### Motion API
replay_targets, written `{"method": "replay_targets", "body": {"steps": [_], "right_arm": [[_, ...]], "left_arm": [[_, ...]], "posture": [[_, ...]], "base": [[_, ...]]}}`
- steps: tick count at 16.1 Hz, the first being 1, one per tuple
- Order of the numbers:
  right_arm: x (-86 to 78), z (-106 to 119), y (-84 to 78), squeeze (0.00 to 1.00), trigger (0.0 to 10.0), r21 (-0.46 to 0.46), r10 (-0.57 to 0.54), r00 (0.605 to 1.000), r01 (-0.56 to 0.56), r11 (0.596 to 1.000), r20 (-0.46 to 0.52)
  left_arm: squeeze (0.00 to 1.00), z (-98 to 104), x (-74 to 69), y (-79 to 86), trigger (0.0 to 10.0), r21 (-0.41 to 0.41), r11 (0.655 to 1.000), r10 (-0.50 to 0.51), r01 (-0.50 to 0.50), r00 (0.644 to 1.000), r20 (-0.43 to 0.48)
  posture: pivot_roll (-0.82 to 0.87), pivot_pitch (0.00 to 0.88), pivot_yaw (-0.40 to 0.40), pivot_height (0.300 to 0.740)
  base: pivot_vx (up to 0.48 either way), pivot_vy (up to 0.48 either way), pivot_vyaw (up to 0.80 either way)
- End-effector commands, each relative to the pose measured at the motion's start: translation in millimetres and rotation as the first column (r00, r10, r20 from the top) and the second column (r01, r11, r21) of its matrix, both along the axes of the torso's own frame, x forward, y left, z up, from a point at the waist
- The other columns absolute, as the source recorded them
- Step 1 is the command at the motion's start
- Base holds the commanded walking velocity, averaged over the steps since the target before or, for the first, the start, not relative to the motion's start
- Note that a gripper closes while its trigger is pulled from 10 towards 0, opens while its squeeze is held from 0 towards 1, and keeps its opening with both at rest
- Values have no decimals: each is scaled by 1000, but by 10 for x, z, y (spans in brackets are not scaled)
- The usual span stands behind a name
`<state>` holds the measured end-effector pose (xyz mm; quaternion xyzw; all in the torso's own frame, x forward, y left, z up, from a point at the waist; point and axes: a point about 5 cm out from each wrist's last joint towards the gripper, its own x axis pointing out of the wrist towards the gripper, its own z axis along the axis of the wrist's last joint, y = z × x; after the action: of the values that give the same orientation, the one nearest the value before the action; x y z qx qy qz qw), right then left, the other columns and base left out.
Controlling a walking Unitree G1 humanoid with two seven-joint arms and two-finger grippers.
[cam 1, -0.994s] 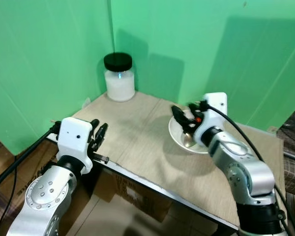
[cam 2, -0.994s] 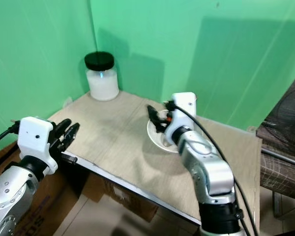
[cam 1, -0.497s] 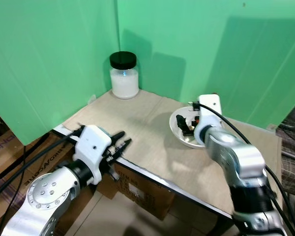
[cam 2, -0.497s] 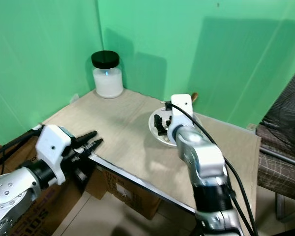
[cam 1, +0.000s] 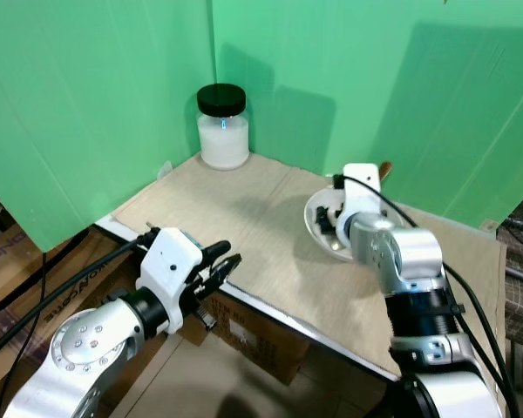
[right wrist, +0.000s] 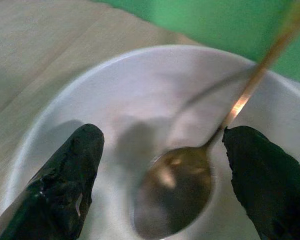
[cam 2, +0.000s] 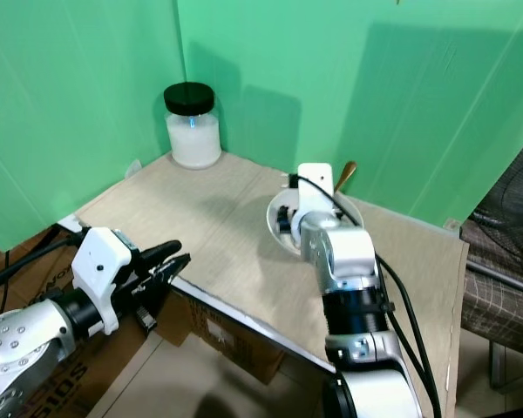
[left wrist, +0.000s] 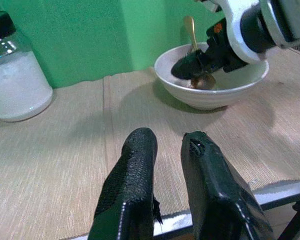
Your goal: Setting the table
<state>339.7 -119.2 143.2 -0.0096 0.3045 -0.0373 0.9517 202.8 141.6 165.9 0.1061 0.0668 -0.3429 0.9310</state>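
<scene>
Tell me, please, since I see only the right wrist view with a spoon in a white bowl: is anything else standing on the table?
Observer: Yes, a jar with a black lid and white contents stands at the far corner of the table.
Operator: Thank you. Where is the left gripper?
Observer: The left gripper hovers at the table's near edge, pointing toward the bowl, its fingers close together.
Operator: How does the spoon sit?
Observer: The spoon leans on the bowl's far rim, its handle sticking up, with the right gripper open around its scoop.
</scene>
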Motion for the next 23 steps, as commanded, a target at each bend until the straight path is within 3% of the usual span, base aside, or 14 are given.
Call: {"method": "replay_targets", "body": {"steps": [1, 3, 5, 6, 9, 10, 11, 13, 23], "right_arm": [[30, 12, -66, 0, 10000, 18, -88, 996, 89, 996, -21], [40, 14, -90, 0, 10000, 77, -152, 988, 154, 985, -42], [56, 19, -111, 0, 9020, 70, -178, 982, 181, 981, -56], [71, 25, -116, 0, 5843, 78, -197, 979, 201, 977, -55], [114, 70, -71, 0, 3137, 161, -202, 979, 203, 966, -19], [118, 87, -44, 0, 3020, 184, -195, 981, 194, 964, -13], [120, 87, -36, 0, 1373, 186, -196, 981, 195, 963, -17], [133, 78, -36, 0, 78, 173, -215, 976, 217, 961, -27], [216, -12, -17, 0, 0, 216, -279, 958, 286, 934, -67]], "left_arm": [[0, 21, -32, -10, 10000, 2, 1000, -16, 16, 1000, 3], [0, 12, -47, -25, 10000, -1, 1000, -21, 21, 1000, -4], [0, 11, -44, -32, 10000, -1, 1000, -24, 24, 1000, -5], [0, 11, -41, -32, 10000, 0, 1000, -25, 25, 1000, -4], [0, 6, -37, -32, 10000, 3, 1000, -28, 28, 1000, -4], [0, 2, -38, -35, 10000, 5, 1000, -29, 29, 1000, -6], [0, 1, -36, -37, 10000, 6, 1000, -29, 29, 1000, -6], [0, 0, -35, -43, 10000, 7, 1000, -27, 27, 1000, -4], [0, -7, -14, -48, 10000, 11, 999, -35, 36, 999, -9]], "posture": [[27, 0, -28, 740], [25, 0, -27, 740], [25, 0, -27, 740], [24, 0, -27, 740], [22, 0, -26, 740], [22, 0, -27, 740], [23, 0, -28, 740], [24, 0, -29, 740], [28, 0, -24, 740]], "base": [[0, 0, 0], [0, 0, 0], [0, 0, 0], [0, 0, 0], [0, 0, 0], [0, 0, 0], [0, 0, 0], [0, 0, 0], [0, 0, 0]]}}
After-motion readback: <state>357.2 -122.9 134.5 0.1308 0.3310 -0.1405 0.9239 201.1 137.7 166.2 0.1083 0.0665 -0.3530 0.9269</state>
